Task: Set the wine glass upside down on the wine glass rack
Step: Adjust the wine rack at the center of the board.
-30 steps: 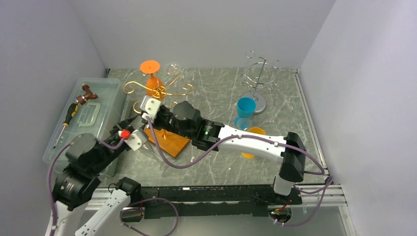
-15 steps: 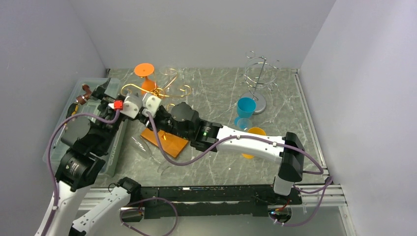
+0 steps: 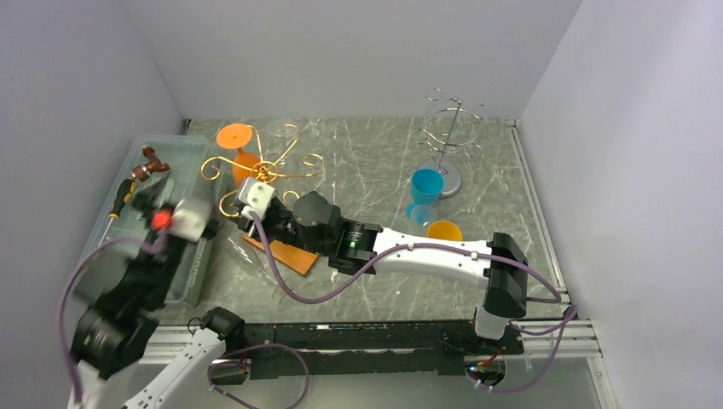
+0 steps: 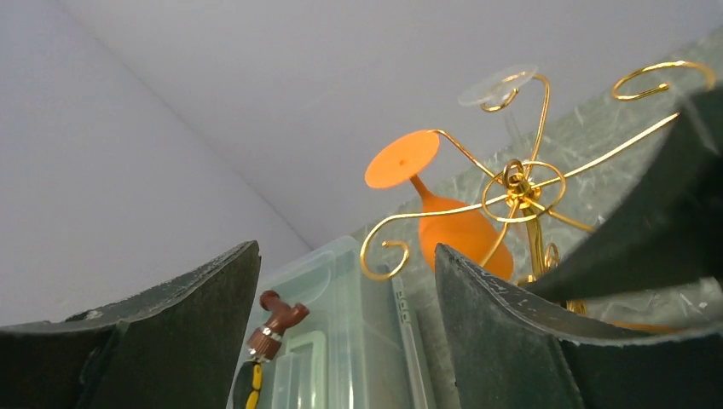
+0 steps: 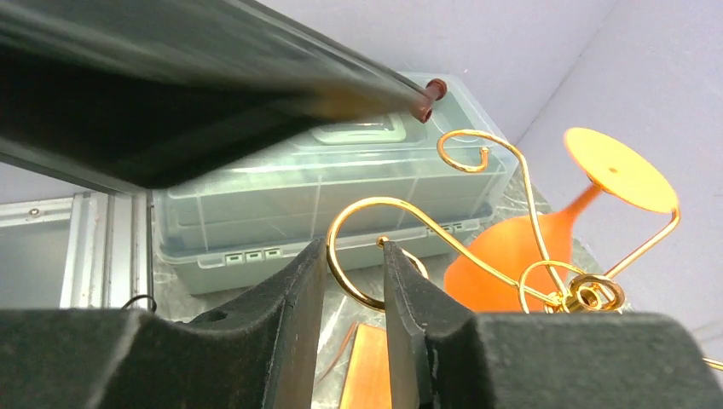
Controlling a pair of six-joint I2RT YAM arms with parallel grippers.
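Grey marbled table (image 3: 384, 170) between pale walls. Far left, the left gripper (image 4: 345, 256) hangs over the clear plastic box (image 3: 192, 158), fingers spread wide, nothing in them. A clear wine glass (image 3: 245, 251) lies on its side near the box. The gold rack (image 3: 262, 173) (orange wine glass (image 4: 465, 239) hanging foot-up on it) has one curl pinched by the right gripper (image 5: 354, 247). Blue cup (image 3: 425, 187) further right.

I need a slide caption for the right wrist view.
Right fingers grip a gold rack curl; orange wine glass hangs upside down.
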